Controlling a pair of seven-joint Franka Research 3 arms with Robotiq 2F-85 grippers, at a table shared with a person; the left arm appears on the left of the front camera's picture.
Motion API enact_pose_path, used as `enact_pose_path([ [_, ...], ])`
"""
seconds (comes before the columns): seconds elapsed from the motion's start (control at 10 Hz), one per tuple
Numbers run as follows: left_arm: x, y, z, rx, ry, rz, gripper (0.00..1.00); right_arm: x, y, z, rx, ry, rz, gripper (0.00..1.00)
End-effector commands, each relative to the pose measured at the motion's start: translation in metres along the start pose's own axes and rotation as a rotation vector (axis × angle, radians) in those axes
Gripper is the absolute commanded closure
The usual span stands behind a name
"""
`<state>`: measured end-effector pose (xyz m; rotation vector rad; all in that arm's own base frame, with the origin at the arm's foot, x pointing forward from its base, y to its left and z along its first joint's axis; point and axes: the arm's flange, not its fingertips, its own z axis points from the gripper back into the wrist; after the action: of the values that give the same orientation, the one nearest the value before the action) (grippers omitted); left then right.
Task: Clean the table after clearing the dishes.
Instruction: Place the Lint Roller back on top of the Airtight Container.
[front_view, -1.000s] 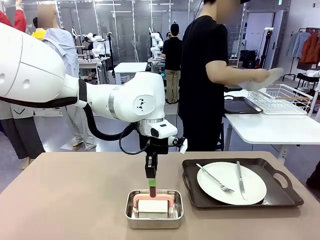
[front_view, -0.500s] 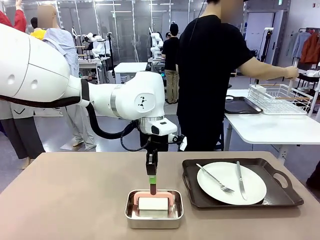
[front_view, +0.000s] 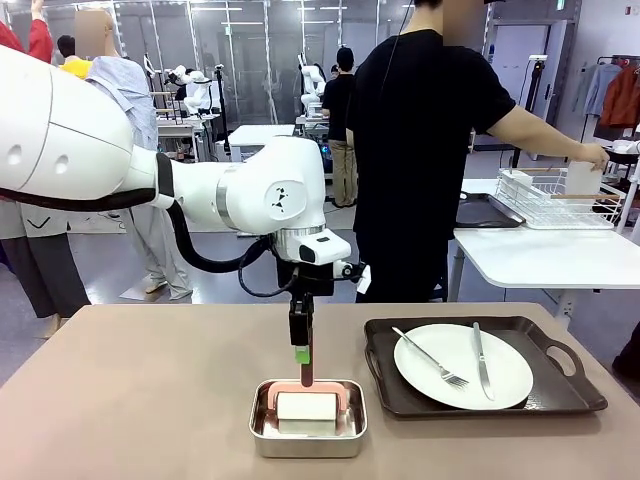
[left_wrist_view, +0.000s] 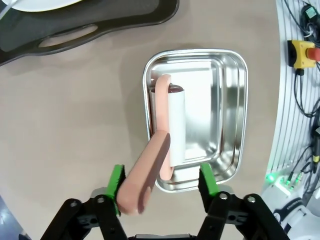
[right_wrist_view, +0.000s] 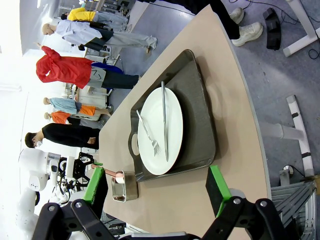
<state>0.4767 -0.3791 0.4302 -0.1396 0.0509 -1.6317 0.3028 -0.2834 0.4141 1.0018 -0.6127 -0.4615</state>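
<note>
L gripper (left_wrist_view: 162, 179) hangs straight down over the steel pan (left_wrist_view: 231, 100), low in the middle of the front view. Its fingers are spread wide, w/ the pink handle (left_wrist_view: 149, 167) of the white roller (left_wrist_view: 176, 117) standing up btw them. In the L wrist view the handle's end sits right by the pad on the picture's left, maybe touching it, w/ a big gap to the other pad, so nothing is squeezed any more. The roller lies flat in the pan. Its long side runs up-down in the wrist view & left-right in the front view, and the handle leans up out of the pan toward the gripper. So the thing just let go is still inside the fingers. I think the next move is to lift them clear of the handle. R gripper (right_wrist_view: 157, 190) is spread wide too & holds nothing. It looks along the table (front_view: 130, 400) from far off, so the L arm is much nearer the roller. Dishes: one dark tray (front_view: 382, 380) sits on the table at the lower right of the front view, just beside the pan, not touching, w/ a white plate (front_view: 505, 385), fork (front_view: 430, 357) & knife (front_view: 481, 360) on it. So clearing isn't done, I'd say.
</note>
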Motion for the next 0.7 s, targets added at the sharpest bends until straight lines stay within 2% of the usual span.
enact_pose_path([
  [0.0,-0.006,-0.006,0.0109,0.047,-0.005,-0.006,0.0,-0.0043,0.0004,0.0029,-0.002,0.006,0.012,0.0],
  [0.4,-0.0127,-0.0113,0.0118,0.1,-0.002,0.004,0.0,-0.0043,0.0004,0.0029,-0.002,0.006,0.012,0.0],
  [0.5,-0.004,-0.0021,0.0187,0.036,-0.013,0.006,0.0,-0.0043,0.0004,0.0029,-0.002,0.006,0.012,0.0],
  [0.6,-0.004,-0.0021,0.0187,0.036,-0.013,0.006,0.0,-0.0043,0.0004,0.0029,-0.002,0.006,0.012,0.0],
])
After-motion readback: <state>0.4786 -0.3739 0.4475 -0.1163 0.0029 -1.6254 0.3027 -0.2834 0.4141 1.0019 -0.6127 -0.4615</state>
